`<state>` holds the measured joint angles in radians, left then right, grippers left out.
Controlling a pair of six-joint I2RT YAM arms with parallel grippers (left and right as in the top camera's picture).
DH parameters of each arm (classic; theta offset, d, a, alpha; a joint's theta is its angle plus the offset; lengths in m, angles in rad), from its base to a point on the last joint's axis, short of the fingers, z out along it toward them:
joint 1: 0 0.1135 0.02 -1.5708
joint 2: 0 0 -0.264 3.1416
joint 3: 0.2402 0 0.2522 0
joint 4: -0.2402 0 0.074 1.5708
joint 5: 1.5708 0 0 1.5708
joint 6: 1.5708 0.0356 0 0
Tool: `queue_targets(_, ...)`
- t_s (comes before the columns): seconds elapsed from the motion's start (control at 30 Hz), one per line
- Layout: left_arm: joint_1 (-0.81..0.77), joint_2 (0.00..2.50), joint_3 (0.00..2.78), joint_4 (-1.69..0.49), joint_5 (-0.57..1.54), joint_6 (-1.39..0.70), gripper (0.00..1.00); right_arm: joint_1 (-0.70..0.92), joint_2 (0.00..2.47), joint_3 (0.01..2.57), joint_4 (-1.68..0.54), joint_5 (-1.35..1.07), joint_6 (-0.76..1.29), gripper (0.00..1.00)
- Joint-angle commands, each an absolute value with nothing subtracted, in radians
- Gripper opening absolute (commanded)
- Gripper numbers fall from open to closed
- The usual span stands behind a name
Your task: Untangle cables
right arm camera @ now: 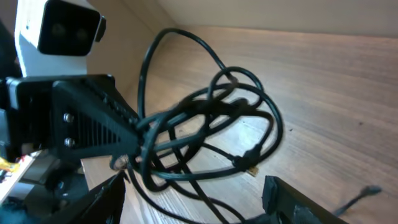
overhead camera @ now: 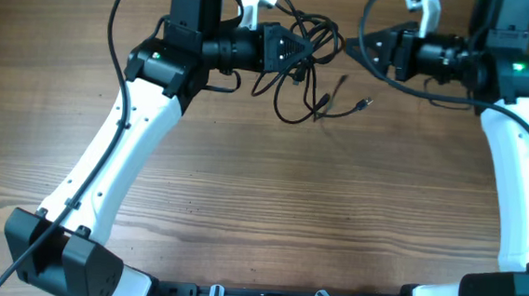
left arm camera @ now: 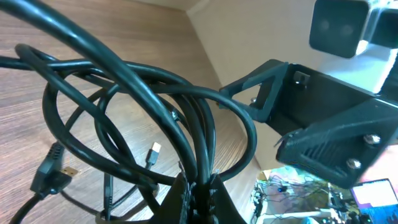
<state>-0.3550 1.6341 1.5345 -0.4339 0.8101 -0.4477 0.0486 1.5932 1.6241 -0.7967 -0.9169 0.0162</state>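
Black cables (left arm camera: 199,140) bunched in your left claw (overhead camera: 298,50), above the wooden table (overhead camera: 243,184).
Your left claw is clamped on the tangle. In its wrist view the cords rise from between its fingers (left arm camera: 178,200) and loop out ahead of it. Loose ends with small plugs (overhead camera: 366,104) hang above the wood just beyond and below its tip. Your right claw (overhead camera: 356,42) faces it from across the bundle, jaws spread wide, holding nothing.

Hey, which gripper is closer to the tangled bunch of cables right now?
Left. The left gripper is shut on the cables, pinching the bunch. The right gripper is open, a gap away on the robot's right side, not touching them.
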Motion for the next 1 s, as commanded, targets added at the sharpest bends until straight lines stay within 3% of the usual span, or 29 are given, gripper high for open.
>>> queue_targets(0.0,-0.371,1.617,1.538,-0.427,0.790,-0.465,0.04,0.102,1.599,1.631,-0.757,-0.836,0.114,0.72)
queue_targets(0.1,-0.371,1.617,1.538,-0.427,0.790,-0.480,0.04,0.133,1.599,1.631,-0.730,-0.789,0.168,0.68)
queue_targets(0.23,-0.371,1.617,1.538,-0.426,0.790,-0.480,0.04,0.159,1.601,1.628,-0.726,-0.646,0.267,0.53)
queue_targets(0.43,-0.377,1.617,1.538,-0.426,0.791,-0.511,0.04,0.194,1.620,1.628,-0.719,-0.635,0.266,0.40)
queue_targets(0.57,-0.384,1.617,1.538,-0.426,0.789,-0.509,0.04,0.204,1.625,1.629,-0.717,-0.567,0.267,0.06)
queue_targets(0.97,-0.282,1.617,1.538,-0.558,0.559,-0.502,0.04,-0.221,1.552,1.629,-0.910,-0.349,0.370,0.04)
